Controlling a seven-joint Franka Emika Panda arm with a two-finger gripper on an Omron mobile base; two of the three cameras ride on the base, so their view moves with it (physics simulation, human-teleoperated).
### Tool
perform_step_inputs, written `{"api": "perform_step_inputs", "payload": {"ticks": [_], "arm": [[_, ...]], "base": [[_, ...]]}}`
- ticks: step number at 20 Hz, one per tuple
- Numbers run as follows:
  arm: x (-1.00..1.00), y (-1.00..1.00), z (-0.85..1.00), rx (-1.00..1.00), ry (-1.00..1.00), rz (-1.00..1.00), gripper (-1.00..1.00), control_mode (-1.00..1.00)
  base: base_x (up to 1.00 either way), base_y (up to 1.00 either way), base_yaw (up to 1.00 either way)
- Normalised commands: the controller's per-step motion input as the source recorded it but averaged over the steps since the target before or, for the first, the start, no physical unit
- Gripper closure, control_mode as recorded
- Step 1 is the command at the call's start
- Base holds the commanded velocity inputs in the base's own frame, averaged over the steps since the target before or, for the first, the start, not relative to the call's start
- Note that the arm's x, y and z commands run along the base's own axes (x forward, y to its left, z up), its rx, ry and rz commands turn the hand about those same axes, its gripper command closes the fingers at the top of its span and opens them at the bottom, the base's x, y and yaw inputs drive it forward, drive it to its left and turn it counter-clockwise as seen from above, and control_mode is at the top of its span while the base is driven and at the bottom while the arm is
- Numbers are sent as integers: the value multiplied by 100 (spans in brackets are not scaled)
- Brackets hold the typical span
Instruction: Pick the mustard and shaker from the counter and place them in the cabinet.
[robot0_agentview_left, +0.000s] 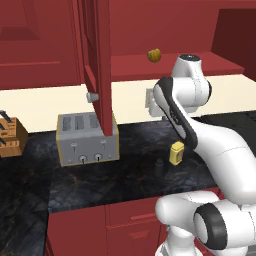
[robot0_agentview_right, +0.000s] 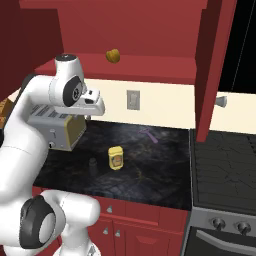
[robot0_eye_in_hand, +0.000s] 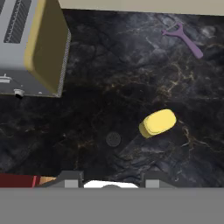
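Now the gripper (robot0_eye_in_hand: 109, 181) hangs high above the counter (robot0_agentview_left: 100, 182) with jaws wide and empty. The mustard (robot0_eye_in_hand: 158, 123) stands beside the shaker (robot0_eye_in_hand: 113, 139), not touching. To grasp well, the arm should descend straight over one, keeping clear of its neighbour.

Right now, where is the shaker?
The shaker stands on the counter, just left of the mustard in the right base view, in front of the toaster.
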Motion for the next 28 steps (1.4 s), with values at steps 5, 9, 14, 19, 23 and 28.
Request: {"api": "perform_step_inputs", "payload": {"ticks": [5,9,14,19,23,28], "arm": [[-23,1,-7,-3,-4,1,-100,-100],[-60,3,-22,-4,-1,0,-100,-100],[-54,4,-15,2,-2,-3,-100,-100],[-20,8,-9,0,-2,0,-100,-100],[0,0,-32,0,0,0,-100,-100],[8,0,-49,0,0,0,-100,-100]], "base": [[0,0,0],[0,0,0],[0,0,0],[0,0,0],[0,0,0],[0,0,0]]}}
